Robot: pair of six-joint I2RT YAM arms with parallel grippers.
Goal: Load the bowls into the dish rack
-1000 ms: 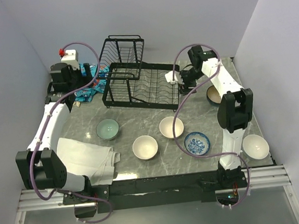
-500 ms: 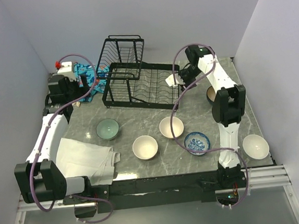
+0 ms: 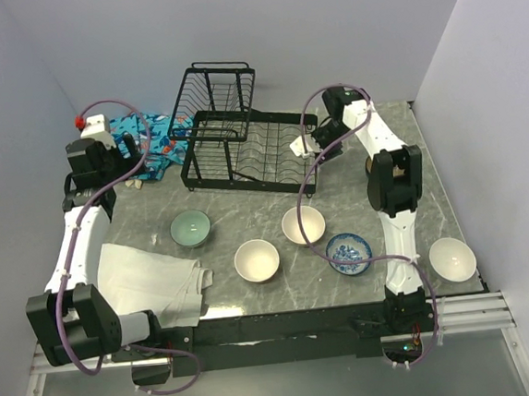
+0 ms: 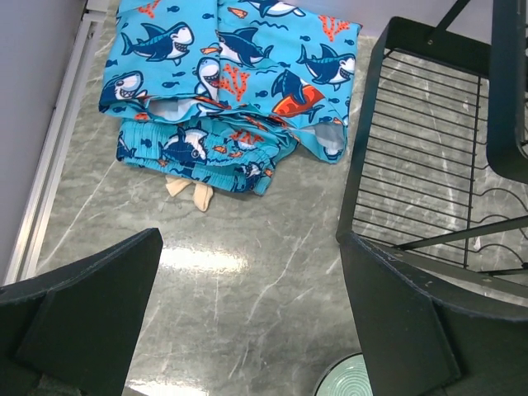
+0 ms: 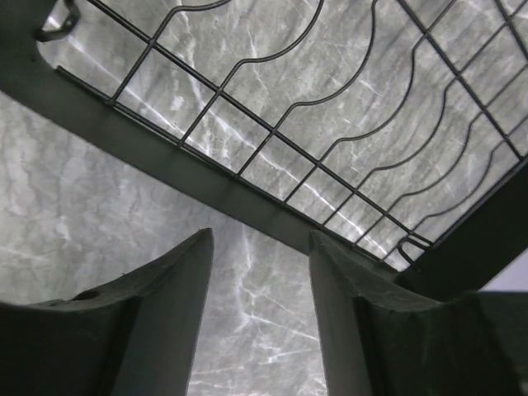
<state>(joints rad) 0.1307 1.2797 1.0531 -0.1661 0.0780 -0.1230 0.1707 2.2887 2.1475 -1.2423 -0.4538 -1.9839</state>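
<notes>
left arm (image 3: 80,228) swung left | left fingers (image 4: 82,313) spread | right fingers (image 5: 161,330) spread by dish rack (image 5: 206,177)

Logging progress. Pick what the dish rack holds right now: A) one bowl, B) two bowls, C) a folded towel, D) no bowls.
D: the dish rack shows only bare wires, while bowls such as the pale green bowl sit on the table.

Top view looks down over the whole table (image 3: 238,210) from its near side. The right wrist view faces down, close, over one end of the rack (image 3: 251,153); the left looks from higher up over the shark cloth and bare table beside the rack.
</notes>
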